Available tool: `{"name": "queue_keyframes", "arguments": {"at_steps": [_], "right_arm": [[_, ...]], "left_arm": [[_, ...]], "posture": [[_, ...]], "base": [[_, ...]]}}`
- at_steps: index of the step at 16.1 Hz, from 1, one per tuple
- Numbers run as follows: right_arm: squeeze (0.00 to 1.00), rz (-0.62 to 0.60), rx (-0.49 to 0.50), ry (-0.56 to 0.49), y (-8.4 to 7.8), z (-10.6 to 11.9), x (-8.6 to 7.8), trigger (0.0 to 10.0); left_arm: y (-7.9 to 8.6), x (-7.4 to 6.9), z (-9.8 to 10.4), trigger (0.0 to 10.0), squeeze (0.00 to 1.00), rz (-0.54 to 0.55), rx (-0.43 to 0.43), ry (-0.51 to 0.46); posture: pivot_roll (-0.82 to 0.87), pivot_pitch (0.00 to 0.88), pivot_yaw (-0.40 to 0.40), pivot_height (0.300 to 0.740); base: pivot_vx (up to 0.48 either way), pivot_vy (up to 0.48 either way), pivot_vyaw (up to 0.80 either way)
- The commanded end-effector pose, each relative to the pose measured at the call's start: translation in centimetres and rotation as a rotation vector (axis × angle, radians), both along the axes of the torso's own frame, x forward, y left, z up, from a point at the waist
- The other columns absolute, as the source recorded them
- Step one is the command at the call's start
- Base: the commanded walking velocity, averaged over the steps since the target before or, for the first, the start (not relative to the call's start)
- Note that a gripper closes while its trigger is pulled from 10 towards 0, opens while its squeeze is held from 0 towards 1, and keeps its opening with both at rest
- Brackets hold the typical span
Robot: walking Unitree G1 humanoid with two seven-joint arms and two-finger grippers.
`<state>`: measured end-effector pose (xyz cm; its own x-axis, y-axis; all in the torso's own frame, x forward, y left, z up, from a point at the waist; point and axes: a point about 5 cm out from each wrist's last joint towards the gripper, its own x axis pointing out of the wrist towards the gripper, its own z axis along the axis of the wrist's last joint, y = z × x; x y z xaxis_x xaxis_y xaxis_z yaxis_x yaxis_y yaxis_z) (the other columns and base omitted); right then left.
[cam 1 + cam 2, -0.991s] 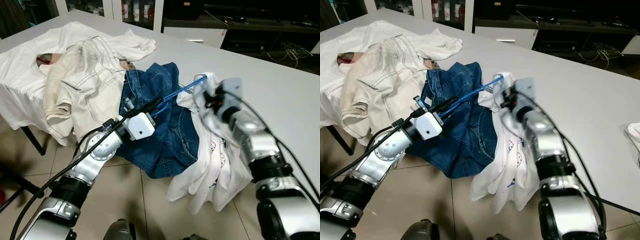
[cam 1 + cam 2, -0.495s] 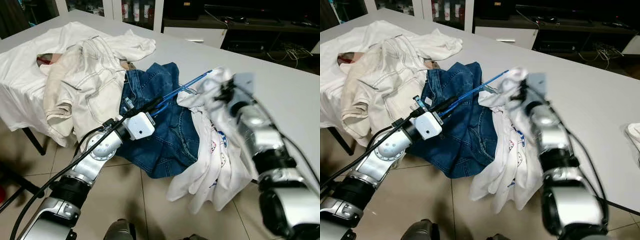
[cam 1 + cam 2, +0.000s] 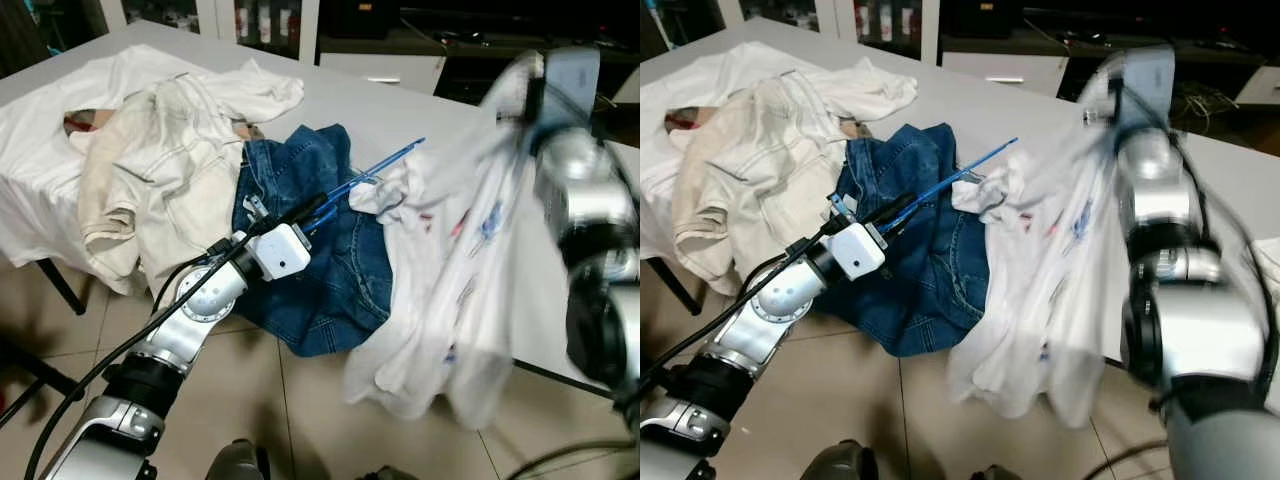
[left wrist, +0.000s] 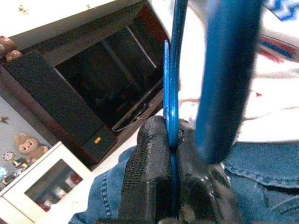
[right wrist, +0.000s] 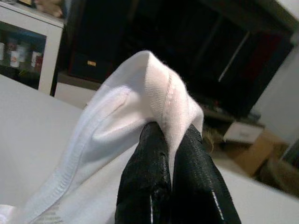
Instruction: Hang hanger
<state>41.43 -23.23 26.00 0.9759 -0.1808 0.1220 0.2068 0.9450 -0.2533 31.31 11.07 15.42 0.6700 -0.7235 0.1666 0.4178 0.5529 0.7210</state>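
Note:
A blue hanger [image 3: 365,177] reaches out over the jeans toward the white printed T-shirt [image 3: 450,270]. My left gripper [image 3: 312,211] is shut on the hanger's lower end; the wrist view has the blue bar [image 4: 169,107] pinched between both fingers. My right gripper [image 5: 170,140] is shut on the shirt's ribbed collar [image 5: 161,91]. The right arm [image 3: 575,180] is raised high at the right, blurred, and the shirt hangs stretched from it down past the table edge. The hanger's tip sticks out free beyond the shirt's bunched fabric [image 3: 385,195].
Blue jeans [image 3: 320,250] drape over the white table's front edge [image 3: 420,110]. A cream jacket [image 3: 160,160] and a white garment [image 3: 60,120] lie at the left. Dark cabinets and cables stand behind. Tiled floor [image 3: 300,400] lies below.
My right arm has swung up and to the right, lifting the white T-shirt off the table by its collar. The left gripper and hanger have stayed put.

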Motion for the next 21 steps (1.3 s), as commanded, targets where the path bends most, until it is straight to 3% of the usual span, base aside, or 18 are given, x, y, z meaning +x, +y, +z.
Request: {"name": "queue_keyframes", "arguments": {"at_steps": [1, 5, 7, 8, 9, 10, 14, 17, 18, 19, 21], "right_arm": [[0.00, 0.010, -0.047, -0.010, 0.0, 1.0, 0.1, 0.0], [0.00, 0.073, -0.108, 0.087, 2.1, -0.9, 0.6, 0.0], [0.00, 0.142, -0.151, 0.239, 3.8, -5.4, 0.2, 0.0], [0.00, 0.174, -0.177, 0.305, 4.4, -7.3, -0.2, 1.9], [0.00, 0.196, -0.192, 0.349, 4.8, -8.8, -0.6, 7.5], [0.00, 0.202, -0.196, 0.363, 4.9, -9.2, -0.7, 10.0], [0.00, 0.255, -0.217, 0.431, 5.1, -10.9, -1.3, 10.0], [0.00, 0.317, -0.181, 0.388, 4.8, -10.0, -1.2, 10.0], [0.60, 0.339, -0.168, 0.378, 4.7, -9.8, -1.2, 10.0], [1.00, 0.364, -0.133, 0.373, 4.7, -9.7, -1.2, 10.0], [1.00, 0.423, -0.079, 0.369, 4.8, -9.5, -1.2, 10.0]], "left_arm": [[-0.3, 0.1, 0.2, 10.0, 0.00, -0.010, 0.001, -0.003], [-0.6, -0.7, -0.4, 10.0, 0.00, -0.007, -0.015, 0.010], [-0.6, -1.3, -0.8, 10.0, 0.00, -0.007, -0.018, 0.018], [-0.6, -1.3, -0.7, 10.0, 0.00, -0.008, -0.017, 0.019], [-0.5, -1.4, -0.7, 10.0, 0.00, -0.008, -0.014, 0.019], [-0.5, -1.3, -0.7, 10.0, 0.00, -0.009, -0.011, 0.019], [-0.9, -1.3, -0.6, 10.0, 0.00, -0.024, -0.002, 0.022], [-1.2, -1.3, -0.6, 10.0, 0.00, -0.031, -0.003, 0.024], [-1.2, -1.3, -0.6, 10.0, 0.00, -0.031, -0.003, 0.025], [-1.2, -1.3, -0.7, 10.0, 0.00, -0.031, -0.003, 0.027], [-1.3, -1.4, -0.9, 10.0, 0.00, -0.035, -0.005, 0.033]], "posture": [[0.14, 0.000, -0.090, 0.710], [0.17, 0.000, -0.109, 0.710], [0.18, 0.000, -0.110, 0.710], [0.18, 0.000, -0.107, 0.710], [0.18, 0.002, -0.101, 0.710], [0.18, 0.002, -0.101, 0.710], [0.17, 0.003, -0.090, 0.710], [0.15, 0.002, -0.092, 0.710], [0.15, 0.002, -0.092, 0.710], [0.15, 0.002, -0.092, 0.710], [0.14, 0.003, -0.093, 0.710]], "base": [[0.000, 0.000, 0.00], [0.000, 0.000, 0.00], [0.000, 0.000, 0.00], [0.000, 0.000, 0.00], [0.000, 0.000, 0.00], [0.000, 0.000, 0.00], [0.000, 0.000, 0.00], [0.000, 0.000, 0.00], [0.000, 0.000, 0.00], [0.000, 0.000, 0.00], [0.000, 0.000, 0.00]]}}
